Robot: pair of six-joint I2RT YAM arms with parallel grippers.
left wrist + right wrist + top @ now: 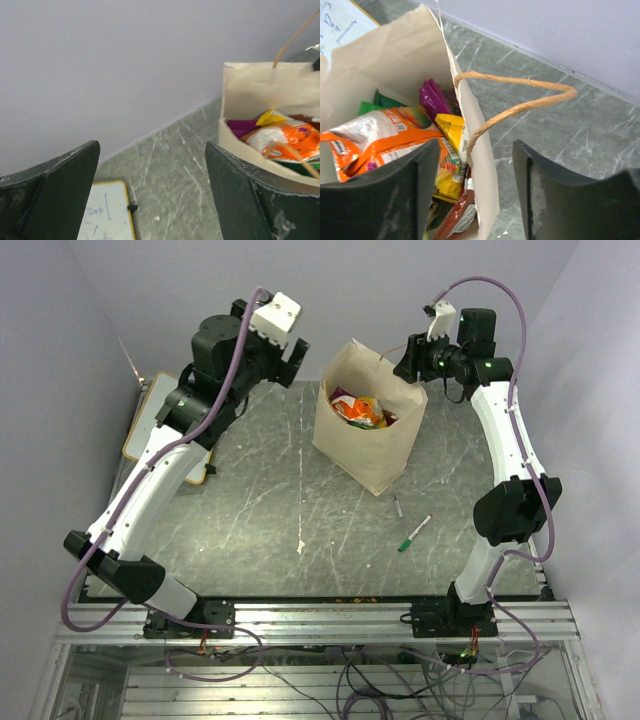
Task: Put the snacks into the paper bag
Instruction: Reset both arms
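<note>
The cream paper bag (372,455) stands upright at the back middle of the table. Several snacks (362,410) lie inside it: an orange bag (380,135), a purple pouch (432,97), a yellow packet (451,129), a red packet (460,215) and a green bag (372,104). My right gripper (408,358) is open at the bag's right rim. In the right wrist view the gripper (477,195) has one finger on each side of the bag wall (482,160), below the twisted handle (520,107). My left gripper (297,355) is open and empty, raised left of the bag (270,90).
A wood-framed whiteboard (150,435) lies at the far left, also in the left wrist view (107,215). Two marker pens (398,506) (414,533) lie on the table in front of the bag. Walls close in at the back and both sides.
</note>
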